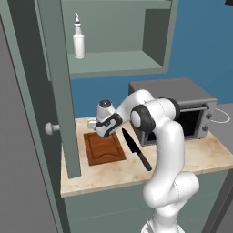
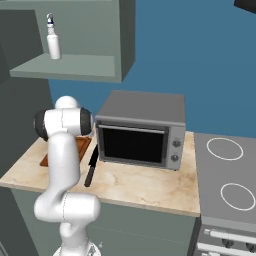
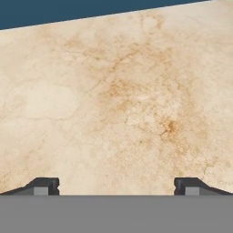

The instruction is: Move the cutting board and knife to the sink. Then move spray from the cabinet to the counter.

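The reddish-brown cutting board [image 1: 103, 148] lies flat on the beige counter [image 1: 200, 157], close to the open cabinet door [image 1: 61, 91]. Just right of it lies the knife [image 1: 135, 149], black handle toward the front edge. My gripper [image 1: 93, 124] hovers over the board's far end, pointing left, open and holding nothing. In the hand view its fingertips [image 3: 45, 185] stand wide apart over bare marbled stone. The white spray [image 1: 78, 38] stands upright on the cabinet shelf [image 1: 118, 61]. From the right, my arm hides most of the cutting board [image 2: 84, 144], while the knife [image 2: 91, 169] and spray [image 2: 53, 43] show. The sink is out of view.
A grey box-shaped oven [image 1: 179, 109] sits on the counter right of the knife. A stove top with ring burners [image 2: 227, 172] adjoins the counter on the right. The cabinet door with its round knob [image 1: 51, 128] juts out over the counter's left end.
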